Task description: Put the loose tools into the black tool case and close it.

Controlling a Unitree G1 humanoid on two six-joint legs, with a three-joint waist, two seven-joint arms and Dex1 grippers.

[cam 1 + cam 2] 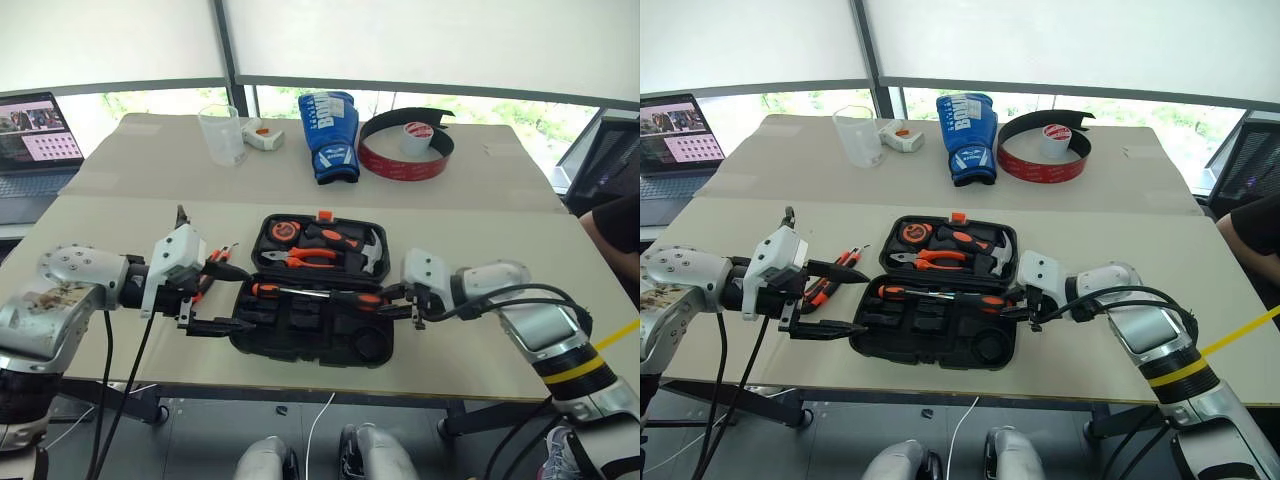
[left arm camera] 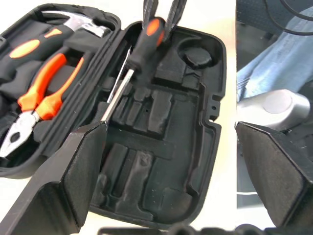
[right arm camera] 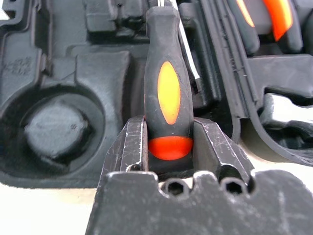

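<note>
Black tool case (image 1: 312,335) is lying open on the table (image 1: 480,230). Right gripper (image 3: 169,147) is clamping the butt of a screwdriver (image 3: 168,93), holding it over the case's near half beside the hinge. Left gripper (image 1: 232,298) is hovering at the case's left edge, jaws wide, holding nothing. More loose tools (image 1: 830,277) are lying just left of the case.

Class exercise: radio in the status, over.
Left gripper open, empty. Right gripper shut on screwdriver, over near half of open tool case. More loose tools on table beside case. Nothing blocking.
</note>
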